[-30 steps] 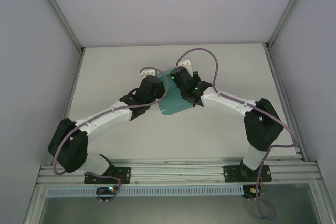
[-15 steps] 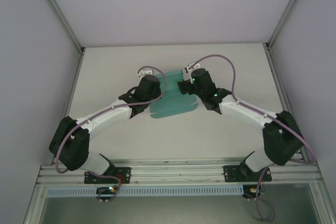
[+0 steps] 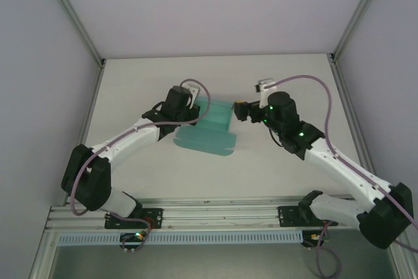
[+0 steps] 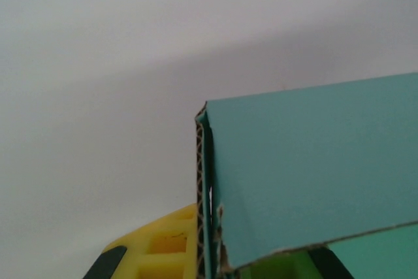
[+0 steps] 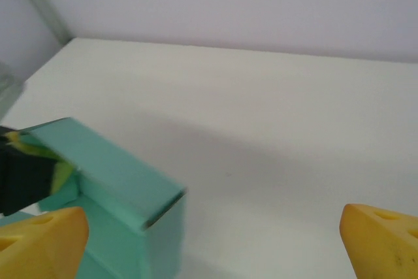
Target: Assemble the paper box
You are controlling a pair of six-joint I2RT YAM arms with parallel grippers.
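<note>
Teal paper box (image 3: 208, 132), partly folded, walls raised

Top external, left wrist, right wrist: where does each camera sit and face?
Top external: above, behind the bases, looking down at the table; both arms, left tool gripping the paper box, right tool open.
Left wrist: looks along its finger at the box's edge.
Right wrist: faces the box past spread fingertips.
All share the box.

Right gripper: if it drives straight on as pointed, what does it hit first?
Likely the box: its corner lies just ahead of one finger of the open right gripper. Between the fingers the line runs over bare table. Depth is unclear.
</note>
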